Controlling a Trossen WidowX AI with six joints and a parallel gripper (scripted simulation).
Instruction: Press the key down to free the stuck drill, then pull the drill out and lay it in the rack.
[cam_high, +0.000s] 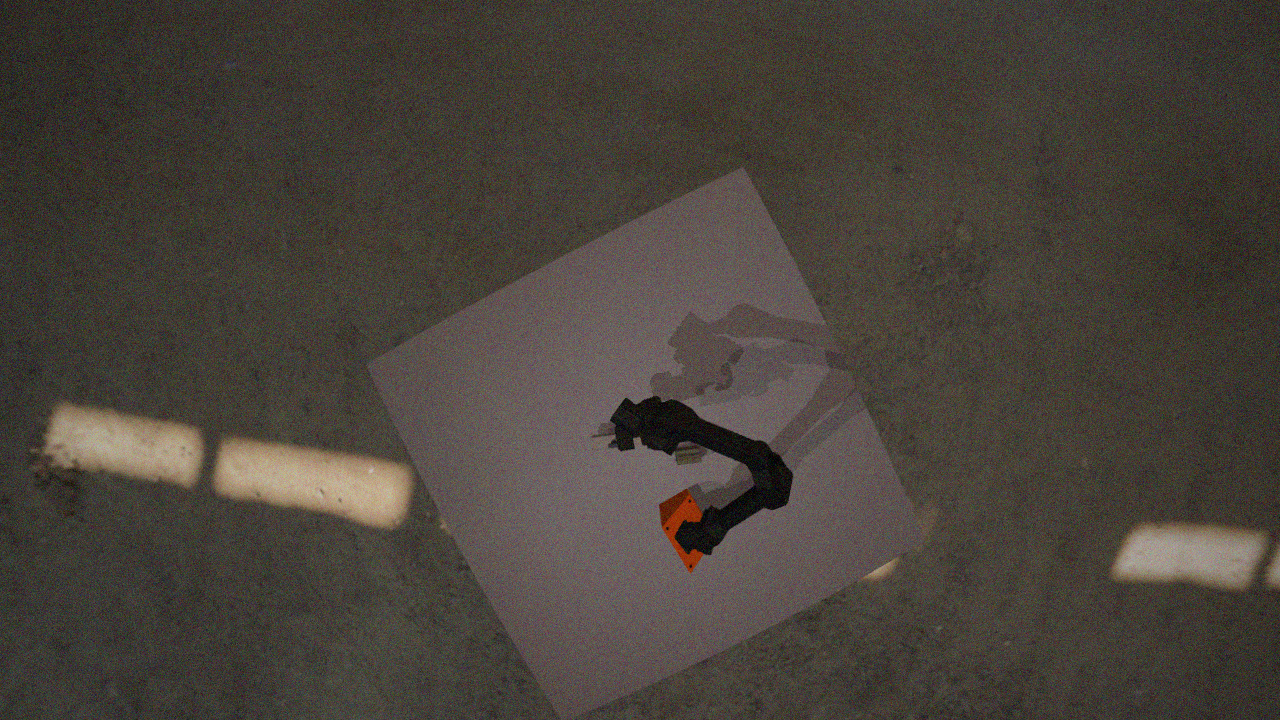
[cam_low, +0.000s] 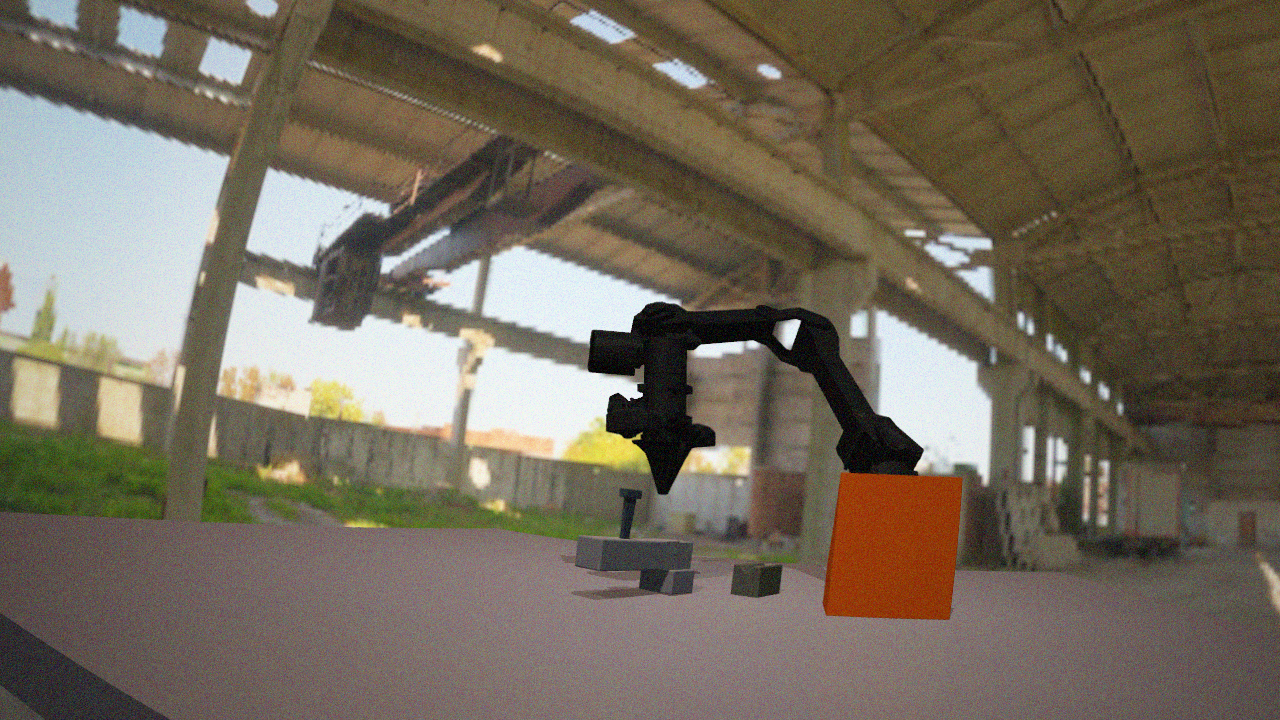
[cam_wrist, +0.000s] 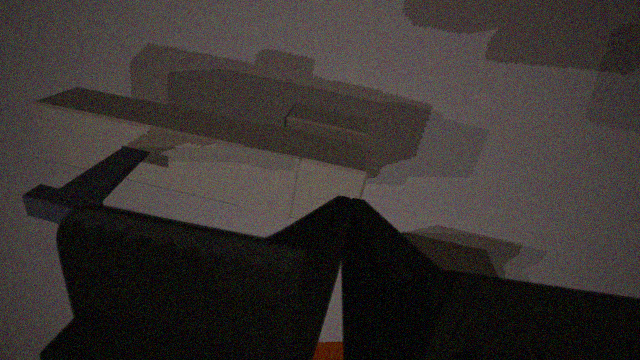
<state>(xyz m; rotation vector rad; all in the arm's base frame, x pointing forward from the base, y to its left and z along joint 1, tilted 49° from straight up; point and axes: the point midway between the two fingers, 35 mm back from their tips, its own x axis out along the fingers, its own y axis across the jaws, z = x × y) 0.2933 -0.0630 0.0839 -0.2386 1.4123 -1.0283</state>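
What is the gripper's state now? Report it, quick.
Gripper: shut, fingertips together, holding nothing, poised above the grey block and touching nothing.
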